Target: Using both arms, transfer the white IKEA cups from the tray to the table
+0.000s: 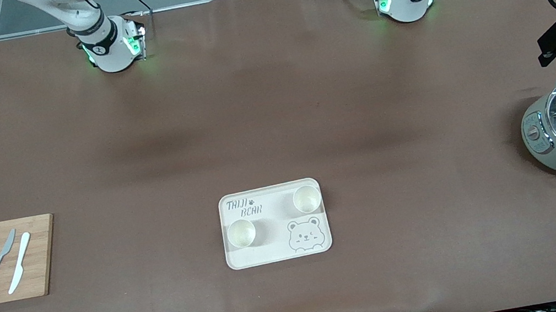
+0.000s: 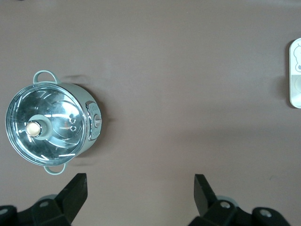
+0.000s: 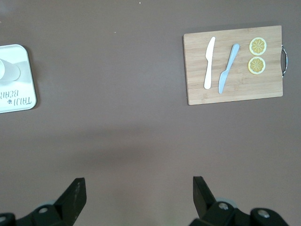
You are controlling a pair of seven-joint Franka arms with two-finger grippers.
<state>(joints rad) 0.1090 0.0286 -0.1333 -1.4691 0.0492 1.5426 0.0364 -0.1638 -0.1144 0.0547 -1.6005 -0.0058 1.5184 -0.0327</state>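
Tray point(image 1: 249, 258) w/ both cups point(image 1: 241, 233); grippers mostly cropped.

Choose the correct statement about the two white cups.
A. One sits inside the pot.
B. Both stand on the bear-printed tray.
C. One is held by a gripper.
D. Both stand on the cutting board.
B: one white cup and the other cup both stand upright on the bear-printed tray, with no gripper near them.

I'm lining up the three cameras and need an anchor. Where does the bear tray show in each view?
Front view: the tray lies low in the middle of the picture, with both cups on it.
Left wrist view: only a corner of it shows at the right edge, apart from the pot.
Right wrist view: its lettered end shows at the left edge.
Shared landmark: the tray itself, on the brown table.
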